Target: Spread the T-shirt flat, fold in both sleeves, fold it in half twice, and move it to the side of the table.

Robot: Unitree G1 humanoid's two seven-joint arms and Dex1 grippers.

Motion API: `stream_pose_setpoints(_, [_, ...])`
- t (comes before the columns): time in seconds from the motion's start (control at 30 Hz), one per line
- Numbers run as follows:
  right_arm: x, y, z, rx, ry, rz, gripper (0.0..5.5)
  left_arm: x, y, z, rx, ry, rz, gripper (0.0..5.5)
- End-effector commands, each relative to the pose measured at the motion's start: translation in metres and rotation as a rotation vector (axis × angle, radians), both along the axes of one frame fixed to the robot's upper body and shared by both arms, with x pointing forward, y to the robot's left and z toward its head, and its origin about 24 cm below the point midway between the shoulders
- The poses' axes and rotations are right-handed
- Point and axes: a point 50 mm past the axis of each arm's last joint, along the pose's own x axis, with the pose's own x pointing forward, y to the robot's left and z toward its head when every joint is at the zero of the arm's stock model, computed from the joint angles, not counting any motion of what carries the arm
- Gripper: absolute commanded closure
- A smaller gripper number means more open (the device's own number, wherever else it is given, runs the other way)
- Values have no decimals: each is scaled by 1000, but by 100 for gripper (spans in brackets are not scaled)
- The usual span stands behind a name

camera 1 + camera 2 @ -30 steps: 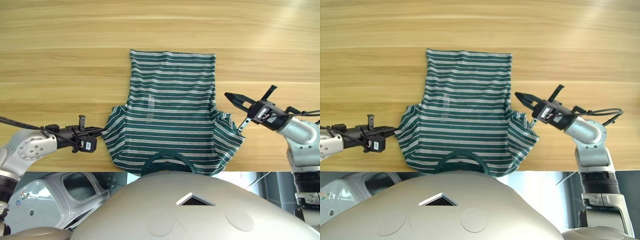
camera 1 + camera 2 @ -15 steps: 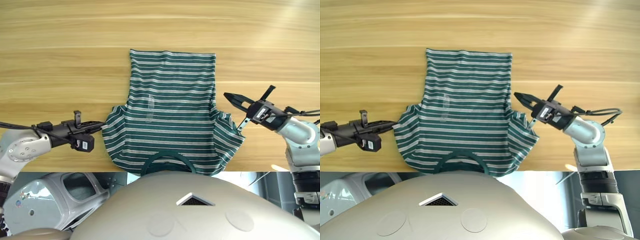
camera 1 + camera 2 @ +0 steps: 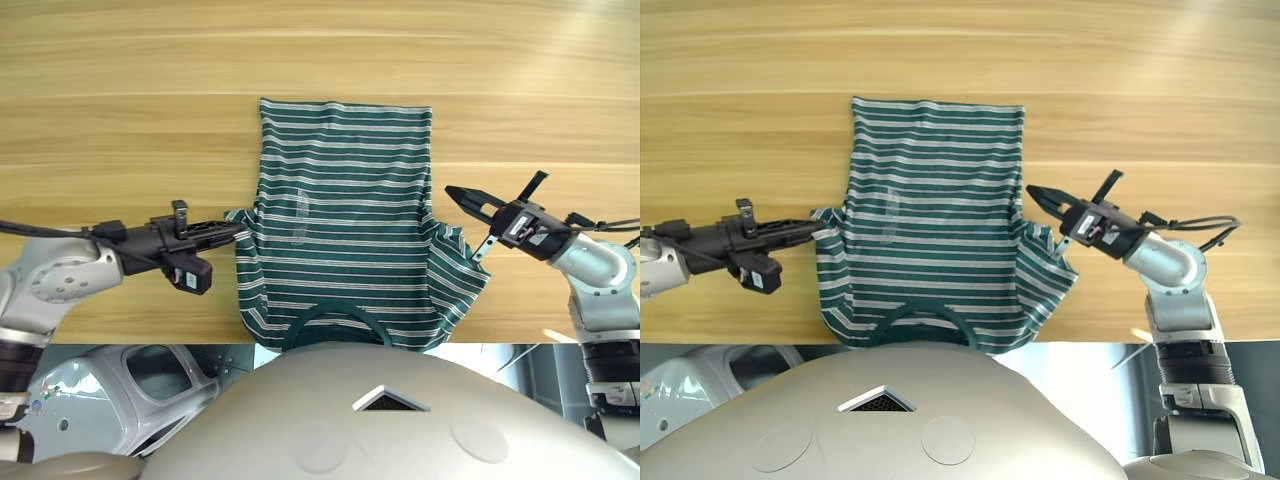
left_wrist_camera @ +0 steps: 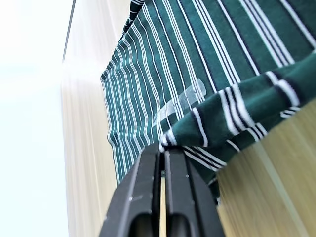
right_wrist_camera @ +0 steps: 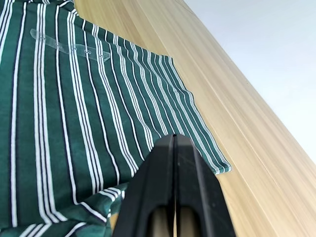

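Jaws of left gripper (image 3: 232, 226) pressed together, pinching edge of left sleeve (image 3: 241, 222); sleeve raised off table (image 3: 120, 90) and bunched against shirt's left side. Green striped T-shirt (image 3: 345, 180) lies mid-table, collar (image 3: 335, 312) at near edge, hem far side. Clear strip (image 3: 300, 215) on chest. Right sleeve (image 3: 455, 262) rumpled, sticking out. Right gripper (image 3: 452, 190) jaws closed together, holding nothing, tip just beside shirt's right edge, above right sleeve.

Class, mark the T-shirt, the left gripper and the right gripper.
T-shirt (image 3: 345, 160), left eye view, striped body panel.
left gripper (image 3: 238, 227), left eye view, fingertips at sleeve.
right gripper (image 3: 453, 191), left eye view, fingertips.
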Motion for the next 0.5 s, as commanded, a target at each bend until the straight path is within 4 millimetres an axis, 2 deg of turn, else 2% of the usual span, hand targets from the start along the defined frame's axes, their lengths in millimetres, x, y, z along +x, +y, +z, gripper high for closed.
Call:
stream_pose_setpoints(0.03, [2,4,2,1,-15,11,550,2,-13,-10,29,29,-59,543])
stream_pose_setpoints(0.3, [1,4,1,6,-13,9,550,-5,-35,-27,45,88,-159,543])
stream_pose_setpoints(0.5, [2,6,0,10,-12,11,550,-5,-46,-21,26,90,-199,543])
